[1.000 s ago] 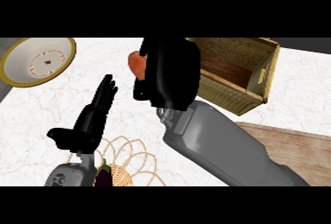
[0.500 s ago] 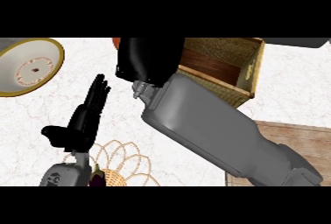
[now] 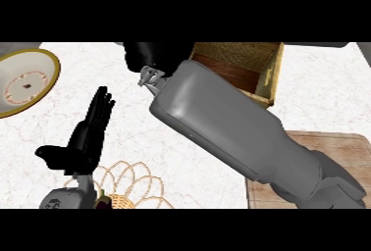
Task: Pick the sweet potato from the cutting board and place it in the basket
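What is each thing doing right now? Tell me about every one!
left hand: open, fingers straight, resting at the lower left.
right hand: up by the basket's left side; its hold is hidden.
basket: upright, open on top.
cutting board: lying flat, partly under the right forearm.
plate: face up on the counter.
sweet potato: not visible in this view.

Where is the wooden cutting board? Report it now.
Head view, lower right: the flat wooden cutting board lies partly behind the grey right forearm, below the brown woven basket.
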You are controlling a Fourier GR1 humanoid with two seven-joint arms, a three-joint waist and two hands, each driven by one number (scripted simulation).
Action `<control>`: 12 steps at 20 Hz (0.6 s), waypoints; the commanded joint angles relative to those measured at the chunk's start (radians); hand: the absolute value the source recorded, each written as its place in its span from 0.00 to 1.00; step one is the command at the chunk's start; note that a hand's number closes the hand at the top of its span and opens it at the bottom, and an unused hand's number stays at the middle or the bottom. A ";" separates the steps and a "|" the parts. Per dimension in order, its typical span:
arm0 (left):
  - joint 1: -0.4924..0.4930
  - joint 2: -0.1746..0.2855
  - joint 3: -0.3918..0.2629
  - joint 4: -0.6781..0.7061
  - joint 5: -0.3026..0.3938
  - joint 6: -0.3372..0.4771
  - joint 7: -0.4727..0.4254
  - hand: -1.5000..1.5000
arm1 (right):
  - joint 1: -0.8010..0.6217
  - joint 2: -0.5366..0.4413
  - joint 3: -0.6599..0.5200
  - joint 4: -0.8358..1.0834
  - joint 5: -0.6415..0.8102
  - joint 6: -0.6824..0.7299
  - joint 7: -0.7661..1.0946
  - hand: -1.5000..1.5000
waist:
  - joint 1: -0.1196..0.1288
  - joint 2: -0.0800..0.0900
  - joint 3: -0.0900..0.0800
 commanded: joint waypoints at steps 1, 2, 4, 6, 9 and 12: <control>0.038 -0.005 0.000 -0.027 0.008 0.000 -0.013 0.50 | -0.035 0.014 -0.010 0.054 0.012 -0.056 0.242 1.00 | -0.021 0.000 0.001; 0.023 -0.010 0.002 -0.035 -0.004 0.020 0.001 0.50 | -0.031 0.014 -0.008 0.023 0.000 -0.049 0.248 1.00 | -0.032 -0.003 0.002; 0.021 0.016 0.032 -0.011 0.003 0.009 -0.018 0.50 | -0.009 0.014 -0.043 0.073 0.015 -0.069 0.193 1.00 | -0.043 0.003 0.002; 0.057 0.011 0.027 -0.034 0.003 0.011 -0.023 0.50 | 0.039 0.014 -0.007 0.051 0.022 -0.064 0.202 1.00 | -0.049 -0.001 0.003; 0.073 -0.001 0.016 -0.043 0.018 -0.002 -0.033 0.50 | 0.019 0.014 -0.039 0.094 0.017 -0.054 0.166 1.00 | -0.049 0.001 0.002; 0.074 0.000 0.029 -0.054 0.009 0.015 -0.043 0.50 | 0.061 0.014 -0.047 0.109 0.015 -0.045 0.139 1.00 | -0.055 0.001 0.003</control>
